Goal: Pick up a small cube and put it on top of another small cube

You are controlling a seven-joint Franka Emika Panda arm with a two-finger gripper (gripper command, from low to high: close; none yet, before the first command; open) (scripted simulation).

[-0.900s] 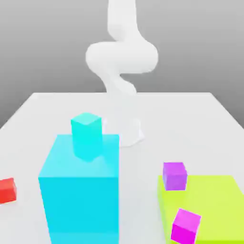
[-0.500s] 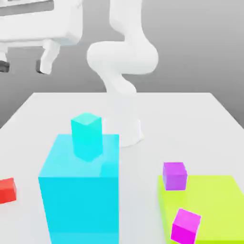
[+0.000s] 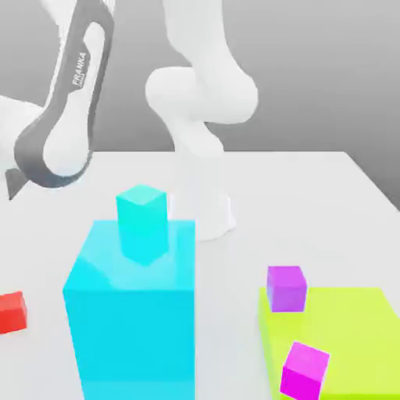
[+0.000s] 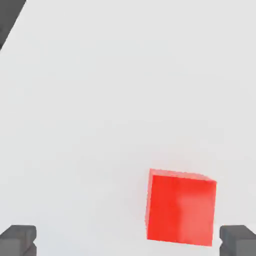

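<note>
Your red cube [image 3: 11, 311] is sitting flat on the white table [image 3: 312, 195], way off at the exterior view's left edge, well apart from the big cyan block [image 3: 133, 312]. In the hand view that red cube [image 4: 181, 208] lies between the two dark fingertips [image 4: 19, 239], closer to one of them, touching neither. So your gripper [image 4: 128, 242] is spread wide with nothing in it. A small cyan cube [image 3: 142, 223] sits on the big cyan block. To that block's right in the exterior view, you've got the purple cube [image 3: 286, 287] and magenta cube [image 3: 305, 369] by the lime slab [image 3: 351, 336].
</note>
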